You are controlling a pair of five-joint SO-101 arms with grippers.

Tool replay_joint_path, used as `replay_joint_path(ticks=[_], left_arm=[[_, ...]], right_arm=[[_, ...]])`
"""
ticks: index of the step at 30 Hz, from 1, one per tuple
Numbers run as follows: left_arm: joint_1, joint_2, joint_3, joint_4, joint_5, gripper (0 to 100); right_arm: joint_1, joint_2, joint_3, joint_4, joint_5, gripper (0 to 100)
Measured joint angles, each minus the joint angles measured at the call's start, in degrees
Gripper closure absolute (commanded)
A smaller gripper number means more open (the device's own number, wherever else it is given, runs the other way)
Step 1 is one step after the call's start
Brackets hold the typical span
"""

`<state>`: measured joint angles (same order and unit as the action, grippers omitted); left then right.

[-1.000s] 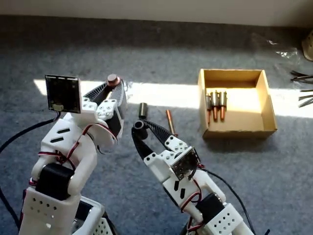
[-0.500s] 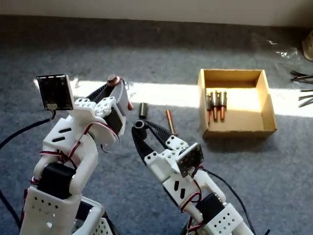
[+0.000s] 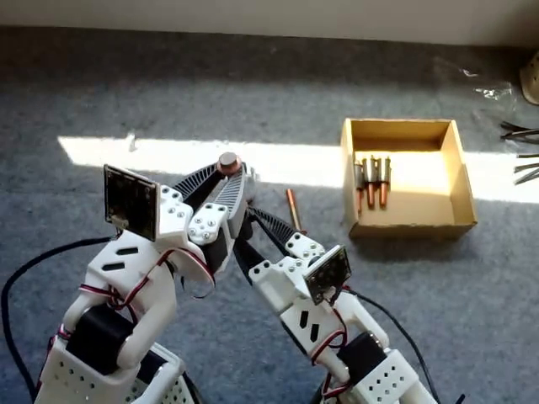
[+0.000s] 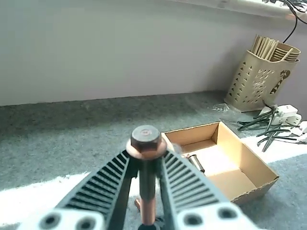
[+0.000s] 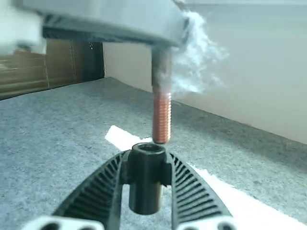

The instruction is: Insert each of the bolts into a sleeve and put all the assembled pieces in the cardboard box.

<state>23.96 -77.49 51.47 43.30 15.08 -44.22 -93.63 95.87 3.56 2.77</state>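
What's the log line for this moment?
left gripper: shut on bolt | right gripper: shut on sleeve | bolt tip at sleeve mouth | loose bolt on carpet | cardboard box: three assembled pieces

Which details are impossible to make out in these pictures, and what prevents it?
- High view: the sleeve in the right end effector is hidden under the left end effector.
- Right wrist view: whether the bolt touches the sleeve rim; the gap is too fine to tell.
- High view: the assembled pieces in the cardboard box are too small to check.
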Motion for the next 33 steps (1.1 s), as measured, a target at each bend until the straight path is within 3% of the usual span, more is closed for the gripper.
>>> replay_joint_path(ticks=[29, 33], left_arm=[[0.2, -2.8, 4.6, -0.3, -1.9, 100], [0.2, -2.8, 4.6, -0.3, 0.5, 100]], right_arm=[[0.0, 0.2, 0.0, 0.1, 4.6, 99.4], [0.7, 0.2, 0.0, 0.1, 4.6, 99.4]])
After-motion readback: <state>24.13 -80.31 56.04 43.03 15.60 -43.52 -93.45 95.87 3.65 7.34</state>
